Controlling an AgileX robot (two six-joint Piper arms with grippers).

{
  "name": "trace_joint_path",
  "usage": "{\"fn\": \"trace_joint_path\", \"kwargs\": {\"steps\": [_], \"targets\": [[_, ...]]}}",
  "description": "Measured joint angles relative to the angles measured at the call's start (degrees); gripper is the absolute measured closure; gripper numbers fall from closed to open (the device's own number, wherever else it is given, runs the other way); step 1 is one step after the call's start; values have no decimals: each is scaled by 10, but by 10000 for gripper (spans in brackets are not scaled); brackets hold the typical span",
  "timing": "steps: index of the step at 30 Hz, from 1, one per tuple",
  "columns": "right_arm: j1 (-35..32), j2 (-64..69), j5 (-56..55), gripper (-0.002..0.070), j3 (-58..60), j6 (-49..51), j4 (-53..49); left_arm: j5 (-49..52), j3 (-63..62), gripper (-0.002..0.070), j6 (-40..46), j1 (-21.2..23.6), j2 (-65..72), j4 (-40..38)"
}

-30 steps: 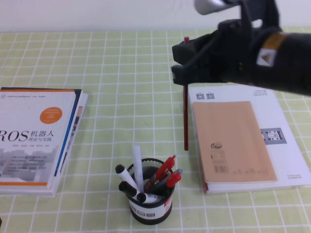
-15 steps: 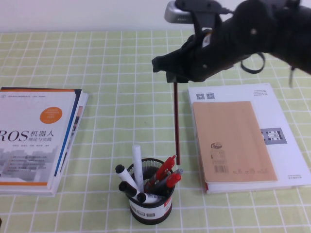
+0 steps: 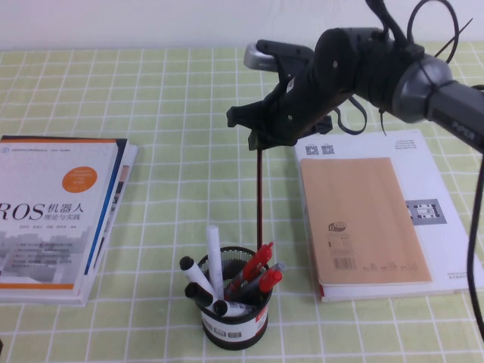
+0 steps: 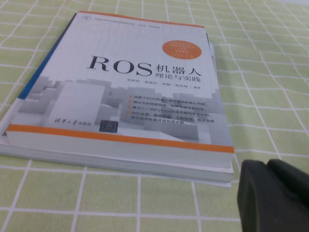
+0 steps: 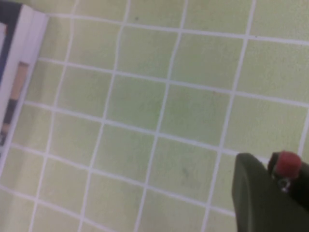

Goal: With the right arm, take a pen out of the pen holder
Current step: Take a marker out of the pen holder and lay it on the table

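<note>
Pen (image 3: 259,193) hanging beneath right tool (image 3: 254,133), seemingly clamped

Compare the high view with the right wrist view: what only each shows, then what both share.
Only high: the pen holder and the whole shaft of the red pen hanging down. Only right wrist: the pen's red top end. Both: the right pincer above the table, shut on that pen, and the checked cloth. The left pincer, near the ROS book, shows in neither.
</note>
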Motion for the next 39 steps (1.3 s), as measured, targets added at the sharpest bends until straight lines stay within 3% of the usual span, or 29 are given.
{"fn": "trace_joint_path", "kwargs": {"steps": [14,23,28,33,39], "targets": [[-6,63,-11,653,-24,0,17,0,0,683,0,0,0,0],[-6,79,-44,426,-24,0,12,0,0,683,0,0,0,0],[-6,79,-47,378,-24,0,9,0,0,683,0,0,0,0],[-5,29,-40,404,4,0,-28,0,0,683,0,0,0,0],[9,-166,-67,554,168,-12,-75,0,0,683,0,0,0,0]]}}
